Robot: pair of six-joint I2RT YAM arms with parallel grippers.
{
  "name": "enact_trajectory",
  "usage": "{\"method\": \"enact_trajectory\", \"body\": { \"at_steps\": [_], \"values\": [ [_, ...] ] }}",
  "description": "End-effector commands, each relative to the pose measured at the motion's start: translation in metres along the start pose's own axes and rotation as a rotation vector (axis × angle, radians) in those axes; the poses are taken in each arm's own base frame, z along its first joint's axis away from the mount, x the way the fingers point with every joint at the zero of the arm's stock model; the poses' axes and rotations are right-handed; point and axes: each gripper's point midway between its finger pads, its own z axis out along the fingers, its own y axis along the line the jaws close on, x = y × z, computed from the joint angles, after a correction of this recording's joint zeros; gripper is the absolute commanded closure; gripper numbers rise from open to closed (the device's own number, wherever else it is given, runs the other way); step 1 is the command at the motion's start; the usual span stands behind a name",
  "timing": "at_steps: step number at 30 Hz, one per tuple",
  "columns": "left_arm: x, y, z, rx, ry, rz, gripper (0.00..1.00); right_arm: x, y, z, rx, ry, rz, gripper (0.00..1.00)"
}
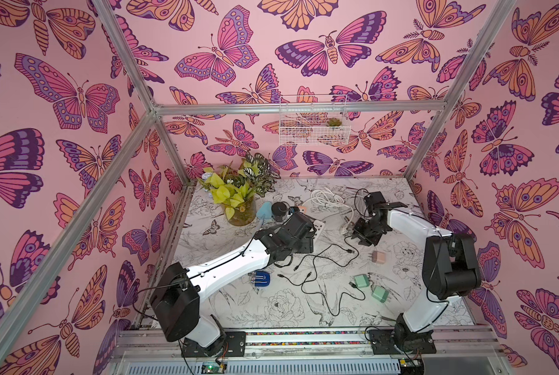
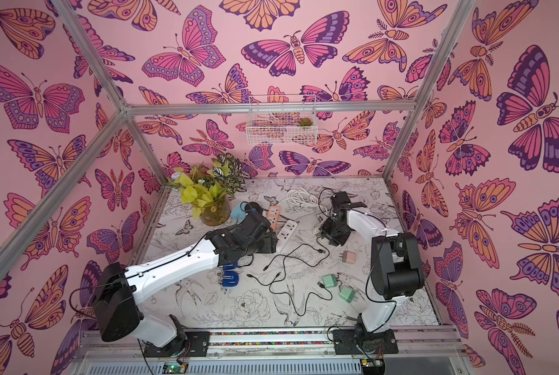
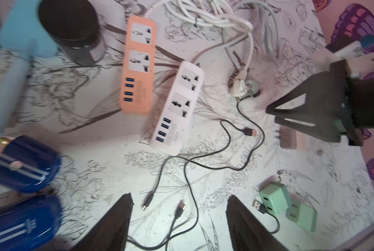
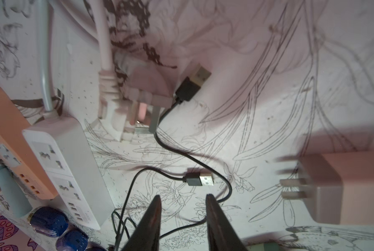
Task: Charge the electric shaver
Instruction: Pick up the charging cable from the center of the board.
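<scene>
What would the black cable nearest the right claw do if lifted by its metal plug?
Probably floppy: the black cable lies in loose curves, so its length would likely dangle. Its USB plug looks small and rigid, the likeliest hold. It may snag where it seems to cross a second cable.

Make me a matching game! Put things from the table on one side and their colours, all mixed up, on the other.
Things:
1 shaver
2 power strip nearest the plant
3 USB cable
4 pair of wall adapters

Colours:
a green
b black
c blue
d orange

Pairs: 1-c, 2-d, 3-b, 4-a
</scene>
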Motion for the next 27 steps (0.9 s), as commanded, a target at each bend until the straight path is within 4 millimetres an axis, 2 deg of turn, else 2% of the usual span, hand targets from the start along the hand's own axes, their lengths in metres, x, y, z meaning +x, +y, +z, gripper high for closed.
{"method": "enact_trajectory", "body": {
  "at_steps": [1,5,9,16,18,23,27],
  "values": [
    [-0.001,-0.034,0.015,0.153,0.044,0.087,0.33,0.003,0.004,-0.016,-0.039,-0.018,0.036,0.64],
    [0.011,-0.037,0.042,0.157,0.111,0.156,0.38,0.002,0.002,-0.025,-0.068,-0.026,0.038,0.66],
    [0.016,-0.043,0.065,0.208,0.184,0.163,0.33,0.006,-0.008,-0.024,-0.091,0.011,0.079,0.67],
    [0.016,-0.064,0.088,0.277,0.26,0.087,0.29,0.014,-0.014,-0.027,-0.129,0.034,0.129,0.67],
    [0.019,-0.066,0.092,0.28,0.273,0.089,0.29,0.015,-0.012,-0.034,-0.162,0.023,0.136,0.67],
    [0.021,-0.056,0.1,0.205,0.26,0.209,0.3,0.016,-0.015,-0.031,-0.163,0.037,0.146,0.67],
    [0.028,-0.049,0.117,0.169,0.282,0.287,0.31,0.018,-0.015,-0.03,-0.168,0.045,0.154,0.67]
  ]
}}
